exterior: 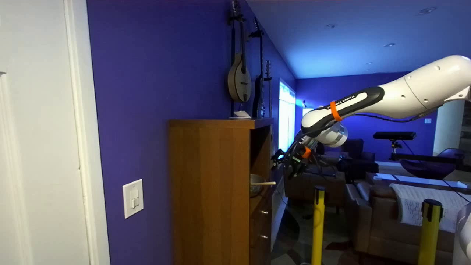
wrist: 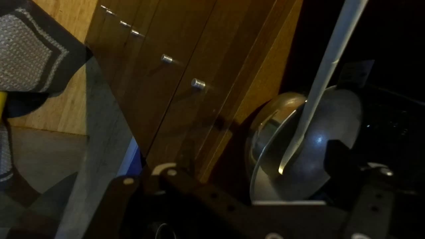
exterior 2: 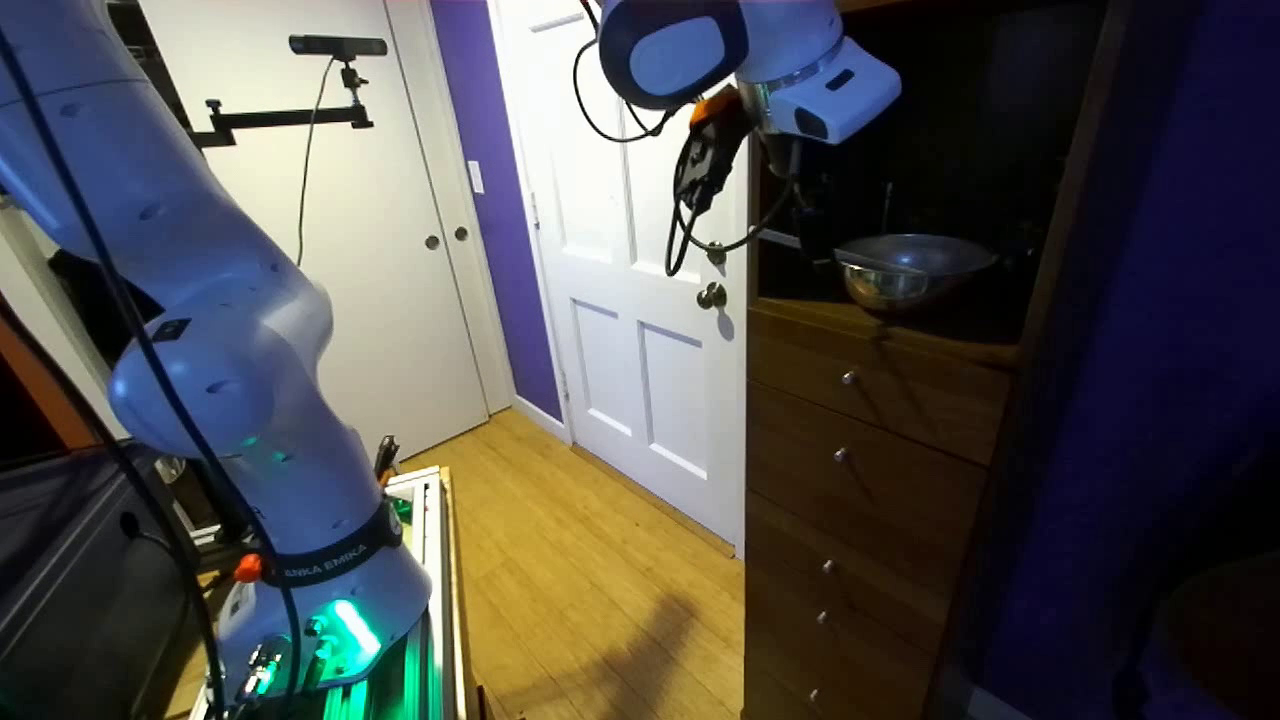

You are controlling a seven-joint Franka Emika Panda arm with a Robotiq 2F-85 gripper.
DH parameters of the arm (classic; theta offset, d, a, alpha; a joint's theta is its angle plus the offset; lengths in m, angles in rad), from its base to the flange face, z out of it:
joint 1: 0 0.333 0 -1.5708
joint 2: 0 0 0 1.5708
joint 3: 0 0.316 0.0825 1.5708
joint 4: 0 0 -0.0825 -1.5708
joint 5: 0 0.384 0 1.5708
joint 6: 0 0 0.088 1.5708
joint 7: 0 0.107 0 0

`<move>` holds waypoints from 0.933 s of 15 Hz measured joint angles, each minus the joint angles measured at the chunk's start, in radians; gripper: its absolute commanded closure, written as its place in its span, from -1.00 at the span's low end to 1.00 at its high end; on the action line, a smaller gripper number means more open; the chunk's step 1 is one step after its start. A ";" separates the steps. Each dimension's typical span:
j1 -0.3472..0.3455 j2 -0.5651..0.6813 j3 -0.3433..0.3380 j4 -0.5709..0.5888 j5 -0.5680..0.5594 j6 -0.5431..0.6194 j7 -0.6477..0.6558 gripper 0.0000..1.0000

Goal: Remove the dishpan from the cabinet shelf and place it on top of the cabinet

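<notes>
Dishpan (wrist: pixel 308 159), a metal bowl, sits on a cabinet shelf (wrist: pixel 265 78); fingers (wrist: pixel 337 157) spread wide, empty; tilted lifting could spill the leaning stick (wrist: pixel 318 88).

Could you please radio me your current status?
Jaws open. Metal bowl ungripped on cabinet shelf. Pale stick juts out of it, may get in the way.

Dishpan (wrist: pixel 315 166) on cabinet shelf (wrist: pixel 267 78), 1 stick (wrist: pixel 319 84) inside.
</notes>
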 measured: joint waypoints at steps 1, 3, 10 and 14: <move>0.002 0.023 -0.002 0.016 0.023 0.002 -0.013 -1.00; 0.003 0.068 -0.004 0.049 0.071 0.007 -0.036 -1.00; 0.001 0.203 -0.005 0.148 0.215 0.009 -0.094 -0.76; -0.004 0.262 -0.004 0.184 0.250 0.009 -0.098 -0.51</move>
